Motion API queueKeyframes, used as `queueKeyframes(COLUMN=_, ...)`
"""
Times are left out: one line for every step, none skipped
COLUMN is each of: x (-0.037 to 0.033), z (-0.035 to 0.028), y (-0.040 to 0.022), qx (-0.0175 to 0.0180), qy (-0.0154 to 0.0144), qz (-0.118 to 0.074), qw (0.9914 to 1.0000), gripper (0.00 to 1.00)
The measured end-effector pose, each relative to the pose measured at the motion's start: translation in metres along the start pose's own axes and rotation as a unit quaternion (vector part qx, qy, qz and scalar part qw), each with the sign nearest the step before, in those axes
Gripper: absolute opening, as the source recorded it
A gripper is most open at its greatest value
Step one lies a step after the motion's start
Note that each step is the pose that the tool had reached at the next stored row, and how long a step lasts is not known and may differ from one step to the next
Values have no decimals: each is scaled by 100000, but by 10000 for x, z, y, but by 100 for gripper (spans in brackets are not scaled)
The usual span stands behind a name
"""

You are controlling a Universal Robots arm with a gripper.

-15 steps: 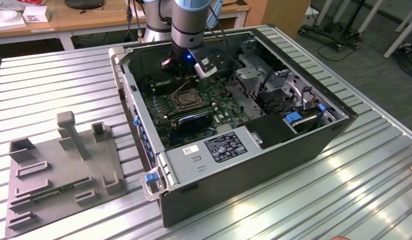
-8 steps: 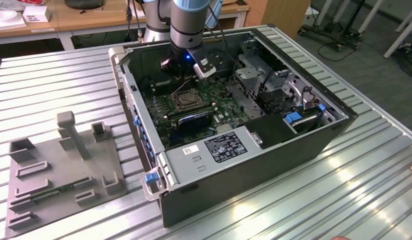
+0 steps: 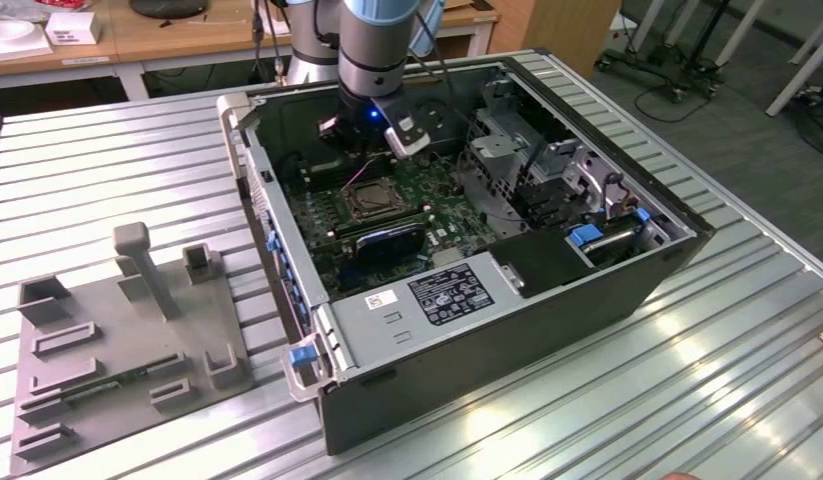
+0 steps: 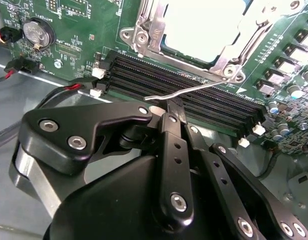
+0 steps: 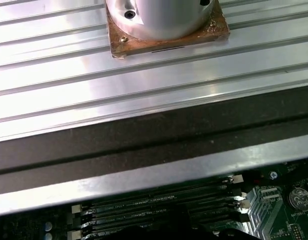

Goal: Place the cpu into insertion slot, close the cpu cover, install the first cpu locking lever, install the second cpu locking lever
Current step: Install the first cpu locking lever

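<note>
Chip [image 4: 204, 25] sitting in socket [image 3: 371, 200], cover frame [image 4: 148, 37] lying closed over it; gripper [image 4: 172, 106] hovering at wire lever [image 4: 204, 86], lever looking not yet latched; gripper is not clamping it

**Bright overhead room light, with glare on bare metal**

In the exterior view, even light from above falls across the ribbed metal table [image 3: 104, 170]. The table throws white glare patches toward the exterior view's right. The inside of the open computer case [image 3: 558, 330] is darker, with its deeper corners in shadow. A small blue light [image 3: 372, 113] glows on the robot arm [image 3: 371, 50].

In the second wrist view, the chip [image 4: 204, 22] is washed out to plain white. The green circuit board [image 4: 78, 45] is clearly lit, and the black gripper [image 4: 175, 107] carries soft grey highlights.

In the first wrist view, the table's ridges glare pale. Next to them a band of case wall [image 5: 143, 135] lies in shadow, and the circuit board beyond it is dim.
</note>
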State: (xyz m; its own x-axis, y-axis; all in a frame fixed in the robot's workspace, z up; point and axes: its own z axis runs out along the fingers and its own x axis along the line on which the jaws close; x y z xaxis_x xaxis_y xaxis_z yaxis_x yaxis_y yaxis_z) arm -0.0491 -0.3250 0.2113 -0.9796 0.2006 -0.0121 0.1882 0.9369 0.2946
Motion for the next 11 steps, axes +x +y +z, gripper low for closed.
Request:
queueKeyframes(x=1, z=-2, y=0, qx=-2, qy=-6, qz=-5, qw=100000, gripper=10)
queueKeyframes(x=2, z=-6, y=0, qx=7, qy=-6, qz=-11, qw=100000, gripper=10)
queueKeyframes(x=3, z=-16, y=3, qx=-2, qy=-11, qz=-12, qw=100000, gripper=10)
queueKeyframes(x=3, z=-31, y=8, qx=-4, qy=-13, qz=-9, qw=100000, gripper=10)
queueKeyframes(x=3, z=-50, y=14, qx=2, qy=-13, qz=-4, qw=100000, gripper=10)
queueKeyframes(x=3, z=-68, y=19, qx=-2, qy=-13, qz=-4, qw=100000, gripper=10)
queueKeyframes(x=2, z=-85, y=25, qx=-6, qy=-15, qz=-7, qw=100000, gripper=10)
queueKeyframes(x=2, z=-101, y=30, qx=-5, qy=-16, qz=-9, qw=100000, gripper=10)
queueKeyframes(x=3, z=-116, y=34, qx=-3, qy=-17, qz=-8, qw=100000, gripper=10)
queueKeyframes(x=3, z=-128, y=38, qx=-6, qy=-28, qz=-8, qw=100000, gripper=10)
queueKeyframes(x=4, z=-136, y=40, qx=-8, qy=-39, qz=-11, qw=100000, gripper=10)
